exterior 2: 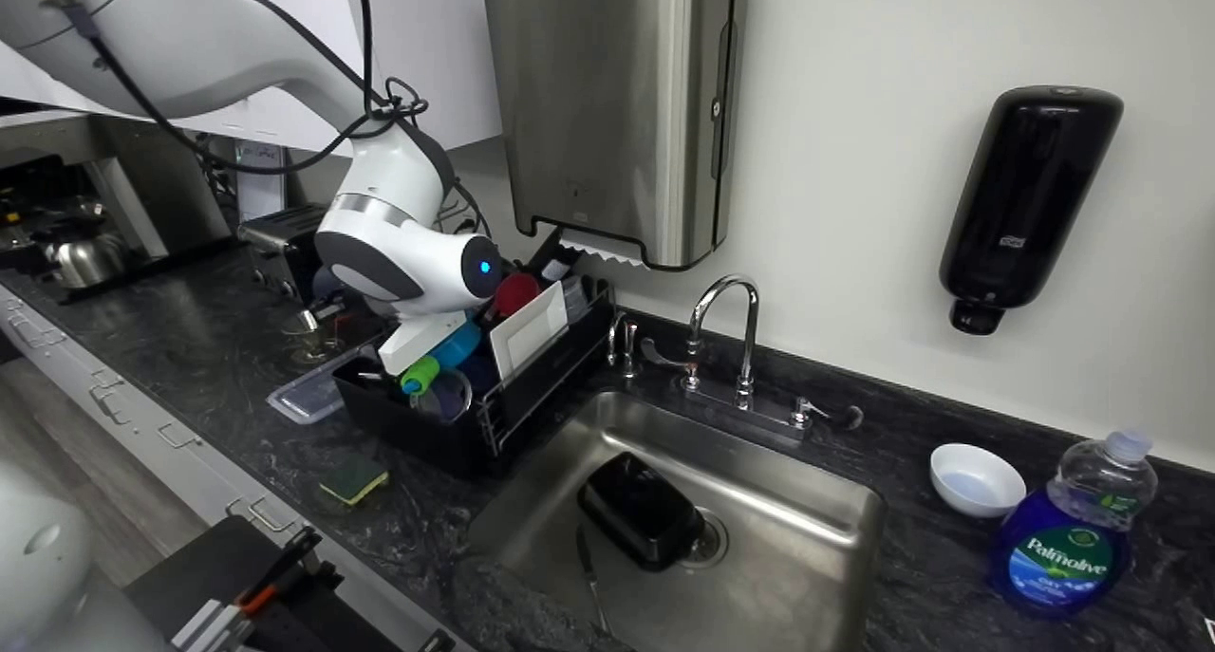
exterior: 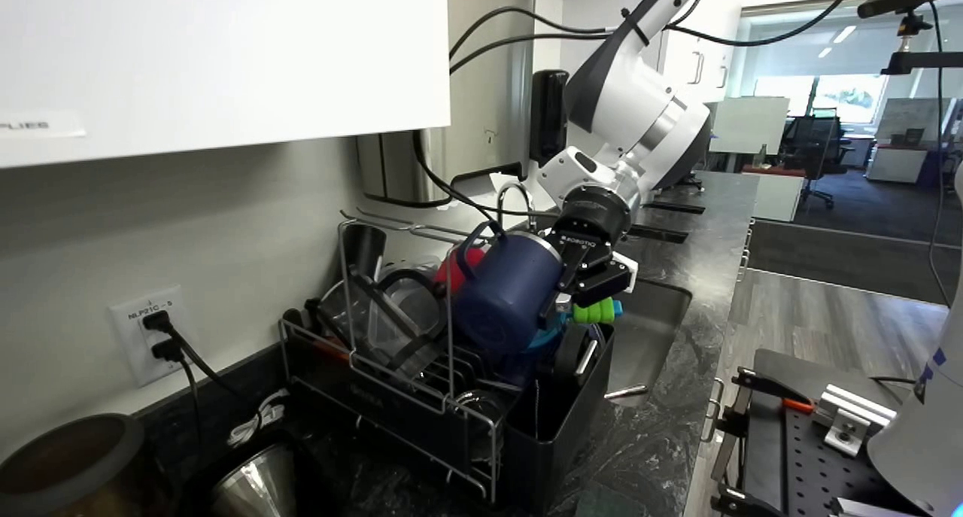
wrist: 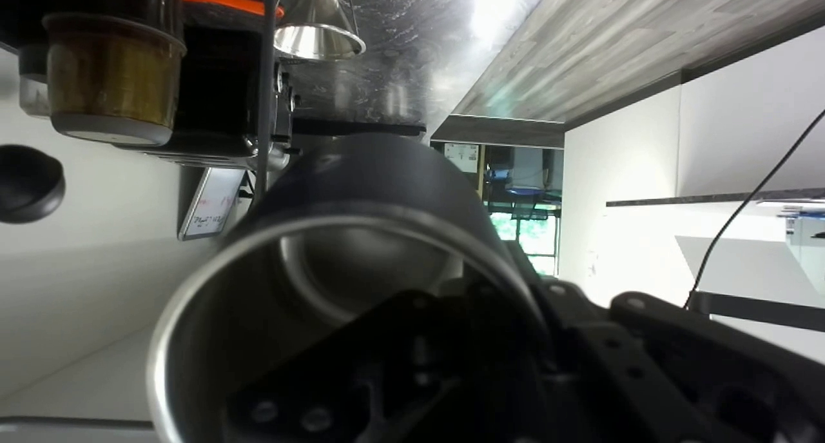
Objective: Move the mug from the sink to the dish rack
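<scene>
Clamped by the gripper onto the rim and side of the mug; in the wrist view, with one finger inside the mouth and the opposite finger outside. Held tilted over the loaded dish rack, with the mouth turned up toward the gripper and the handle toward the wall. Seen, in an exterior view, in front of the red cup and near the cyan bowl; not possible to tell whether in contact with either. Loaded also with a green item just below the gripper, a clear container nearer the wall, and a pale flat board propped at a slant toward the sink. Fitted, at the sink, with a curved metal faucet; occupied by a black container near the drain and a slim utensil beside it. Set, on the countertop, with a sponge near the rack and, past the sink, with a white bowl and a dish-soap bottle.
</scene>
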Robot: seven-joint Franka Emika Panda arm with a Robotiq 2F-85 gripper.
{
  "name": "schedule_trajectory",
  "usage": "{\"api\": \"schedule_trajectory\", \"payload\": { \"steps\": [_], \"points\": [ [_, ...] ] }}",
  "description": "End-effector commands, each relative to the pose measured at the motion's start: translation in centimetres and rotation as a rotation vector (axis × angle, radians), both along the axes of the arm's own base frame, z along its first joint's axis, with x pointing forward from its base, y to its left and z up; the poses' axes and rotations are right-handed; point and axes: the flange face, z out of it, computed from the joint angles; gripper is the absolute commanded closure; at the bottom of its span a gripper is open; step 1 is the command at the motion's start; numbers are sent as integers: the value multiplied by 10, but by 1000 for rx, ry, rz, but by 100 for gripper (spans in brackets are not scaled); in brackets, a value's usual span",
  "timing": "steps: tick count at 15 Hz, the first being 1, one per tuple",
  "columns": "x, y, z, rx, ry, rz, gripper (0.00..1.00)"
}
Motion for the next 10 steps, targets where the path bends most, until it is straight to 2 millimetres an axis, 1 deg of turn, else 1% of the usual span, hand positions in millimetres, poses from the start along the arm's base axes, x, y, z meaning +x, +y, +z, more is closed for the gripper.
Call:
{"api": "schedule_trajectory", "payload": {
  "steps": [1, 9, 10],
  "points": [
    [10, 1, 0, 9, -12, -16, 98],
    [15, -6, -2, 11, -9, -31, 98],
    [15, -7, -2, 10, -9, -35, 69]
  ]
}}
